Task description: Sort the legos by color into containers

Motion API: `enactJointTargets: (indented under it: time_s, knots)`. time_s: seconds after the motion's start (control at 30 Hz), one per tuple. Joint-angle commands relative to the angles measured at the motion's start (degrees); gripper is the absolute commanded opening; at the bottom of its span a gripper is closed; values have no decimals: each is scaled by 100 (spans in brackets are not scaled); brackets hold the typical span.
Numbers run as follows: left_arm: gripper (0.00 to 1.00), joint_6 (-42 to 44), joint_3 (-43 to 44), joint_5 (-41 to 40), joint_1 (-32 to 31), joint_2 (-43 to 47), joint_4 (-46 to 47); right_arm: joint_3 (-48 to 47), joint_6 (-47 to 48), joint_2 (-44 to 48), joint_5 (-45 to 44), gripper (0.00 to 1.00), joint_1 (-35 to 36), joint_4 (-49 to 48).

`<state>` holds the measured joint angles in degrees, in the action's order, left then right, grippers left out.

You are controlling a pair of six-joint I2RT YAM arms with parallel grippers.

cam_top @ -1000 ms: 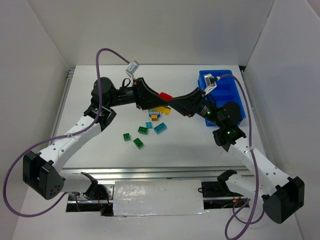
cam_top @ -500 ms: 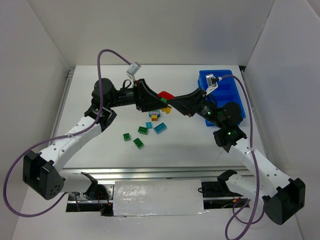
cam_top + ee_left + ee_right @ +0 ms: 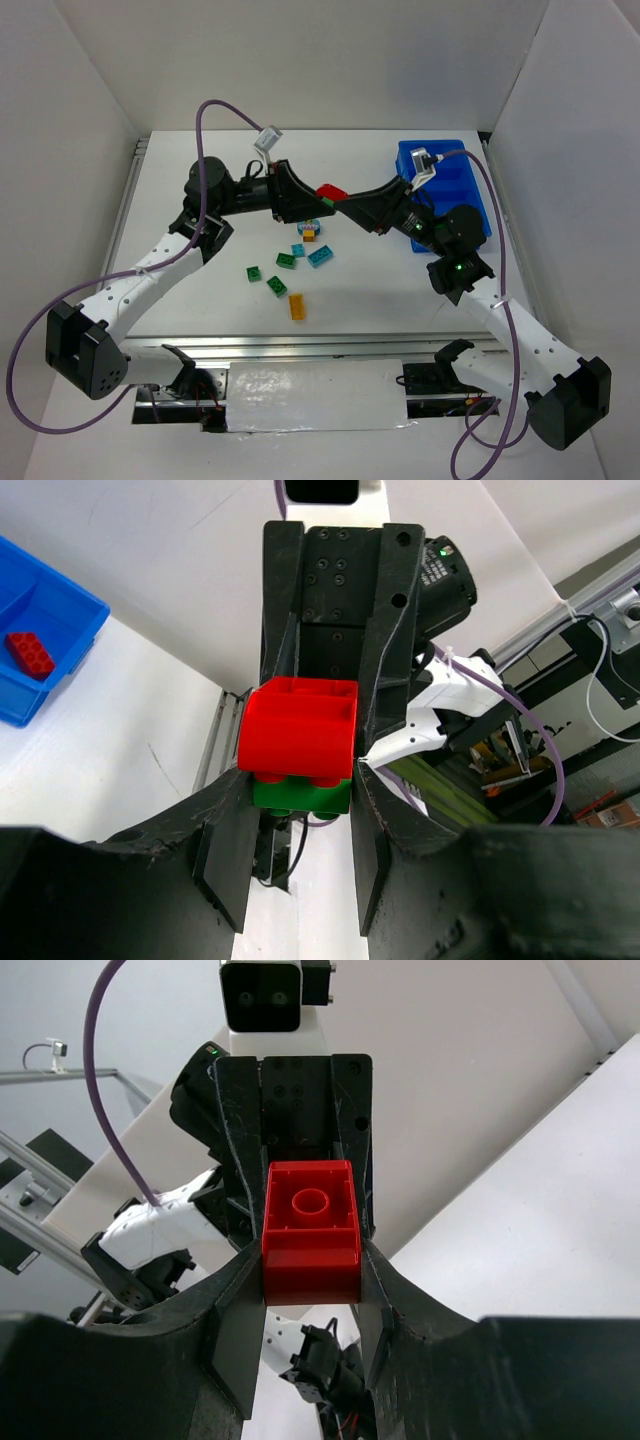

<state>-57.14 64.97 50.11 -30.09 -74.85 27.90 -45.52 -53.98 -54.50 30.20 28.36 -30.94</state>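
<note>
Newly dropped orange brick point(image 3: 297, 306) lies on the table point(image 3: 380, 295); left fingers point(image 3: 226, 865) clamp the green brick and right fingers point(image 3: 236, 1340) clamp the red brick point(image 3: 328, 191) joined to it

- White bench point(image 3: 200, 300) in the middle, evenly lit, with only soft shadows.
- Plain white back wall point(image 3: 330, 60) at 12 o'clock; white side walls point(image 3: 50, 150) at 9 and 3 o'clock.
- Metal rail point(image 3: 128, 200) along the bench's 9 o'clock edge.
- Metal frame point(image 3: 320, 347) along its 6 o'clock edge, with a white patch point(image 3: 315, 395) just below.
</note>
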Motion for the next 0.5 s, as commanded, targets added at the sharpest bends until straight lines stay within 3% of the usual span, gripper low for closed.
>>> enactJointTargets:
  time_s: [0.0, 0.03, 0.13, 0.3, 0.47]
  knots:
    - [4, 474, 139, -175, -24, -29, -221, 25, 290, 36, -198, 0, 29, 183]
    - [0, 537, 156, -220, -15, -73, -302, 121, 343, -25, -207, 0, 21, 193]
    - [0, 529, 218, -98, 29, -240, -285, 297, 335, -35, -154, 0, 21, 44]
    - [0, 669, 60, -159, 29, -144, -285, 430, 423, 88, -198, 11, 21, 88]
    - [0, 635, -63, 227, 29, -241, -49, 500, 563, 115, -242, 13, -23, 141]
